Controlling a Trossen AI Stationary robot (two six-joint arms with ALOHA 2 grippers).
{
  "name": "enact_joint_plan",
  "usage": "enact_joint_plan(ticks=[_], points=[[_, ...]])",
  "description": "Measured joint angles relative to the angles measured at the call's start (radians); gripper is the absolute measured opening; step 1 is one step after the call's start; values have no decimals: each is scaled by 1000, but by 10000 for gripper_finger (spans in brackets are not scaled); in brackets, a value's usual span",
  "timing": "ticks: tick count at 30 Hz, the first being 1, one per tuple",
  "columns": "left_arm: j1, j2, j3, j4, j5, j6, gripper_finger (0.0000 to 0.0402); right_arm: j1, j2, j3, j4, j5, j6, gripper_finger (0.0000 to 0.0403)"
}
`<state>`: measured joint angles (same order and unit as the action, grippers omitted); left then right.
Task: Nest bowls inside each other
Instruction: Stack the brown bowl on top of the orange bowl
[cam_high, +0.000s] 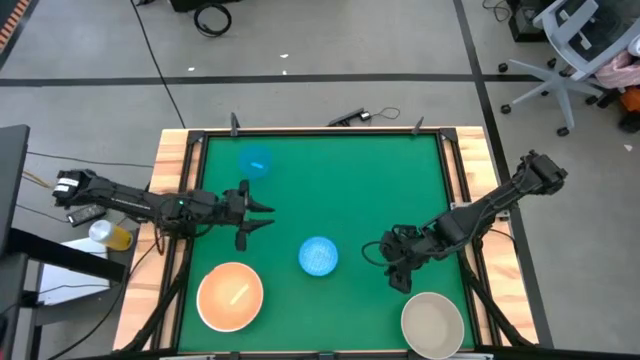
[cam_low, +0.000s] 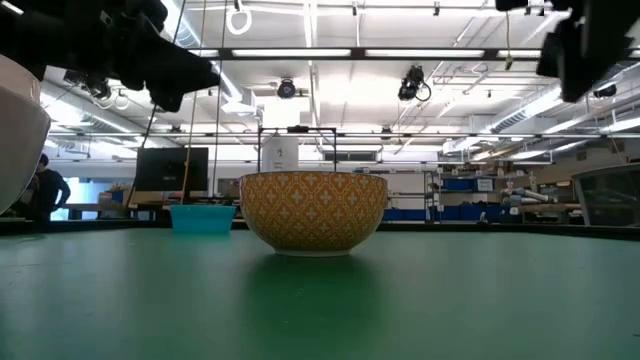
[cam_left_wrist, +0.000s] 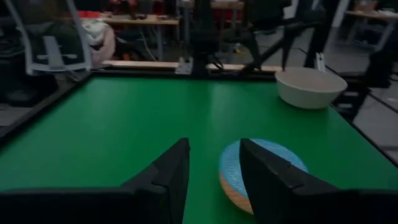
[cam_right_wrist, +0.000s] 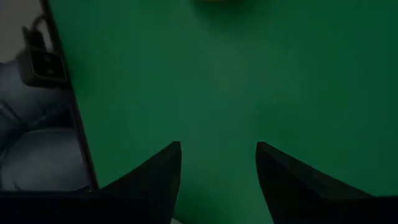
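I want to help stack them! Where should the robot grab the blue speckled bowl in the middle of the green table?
Best on its rim. The round speckled blue ceramic bowl sits upright and open on the green table, with nothing touching it. One finger could go inside and one outside the thin edge. The left hand is probably best, coming down from above on its own side.

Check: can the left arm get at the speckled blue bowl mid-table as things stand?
Probably yes. The left claw hangs open, holding nothing, with only bare green mat between it and the speckled blue bowl.
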<state>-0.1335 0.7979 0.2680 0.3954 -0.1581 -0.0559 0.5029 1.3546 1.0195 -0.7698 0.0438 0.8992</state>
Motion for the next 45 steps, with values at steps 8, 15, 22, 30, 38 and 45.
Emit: enact_joint_plan(ticks=[8,15,22,30,38,45], points=[[-18,222,0,279,3,0,141,63,56,-52,3,-51,111,211],[-35,306,1,429,3,101,141,71,135,-54,-19,-135,172,211],[-73,342,21,431,7,156,142,80,207,-54,-66,-304,158,211],[-74,342,21,434,-11,174,142,87,150,-12,-296,-302,142,211],[-73,342,21,356,-13,138,142,190,64,12,-317,-264,284,211],[-72,341,21,279,-14,96,142,332,122,12,-197,-253,363,211]])
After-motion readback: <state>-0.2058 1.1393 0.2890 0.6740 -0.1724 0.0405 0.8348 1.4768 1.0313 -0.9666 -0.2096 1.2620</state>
